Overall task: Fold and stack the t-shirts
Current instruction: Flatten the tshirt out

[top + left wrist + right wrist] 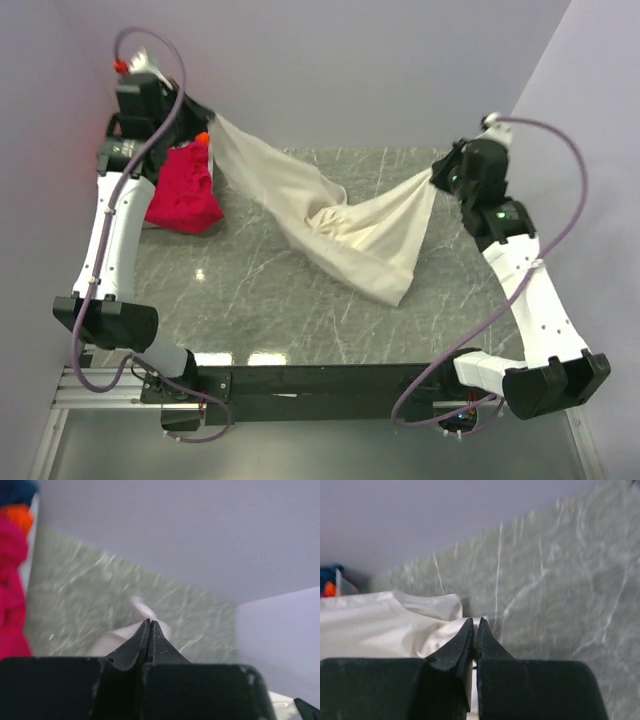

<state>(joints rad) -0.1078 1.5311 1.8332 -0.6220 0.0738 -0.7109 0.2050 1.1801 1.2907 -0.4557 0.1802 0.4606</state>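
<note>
Across the far half of the grey-green marbled table (pixel 250 300) the large cream t-shirt (pixel 330 215) hangs like a slack hammock between the two arms. Its left end rises to the far left corner, where the left gripper (pixel 149 624) is clamped on a pinch of the cloth. In the left wrist view the jaws are pressed tight together, with pale fabric trailing away just past their tips. Its right end climbs toward the far right edge, where the right gripper (pixel 475 623) is likewise closed on the cloth. The right wrist view shows the fingers meeting, with cream folds bunched just beyond and to the left of them. Between the two grips the middle of the shirt sags and rests crumpled on the table near its centre, a loose flap spilling toward the near right. At the far left edge, just beside the left arm, the magenta t-shirt (pixel 185 195) lies in a rumpled heap close to the cream cloth. A small patch of the orange t-shirt (pixel 203 138) shows at the heap's far end, near the left gripper. Only a sliver of the dark blue t-shirt (pixel 15 489) shows, above the orange in the left wrist view
</note>
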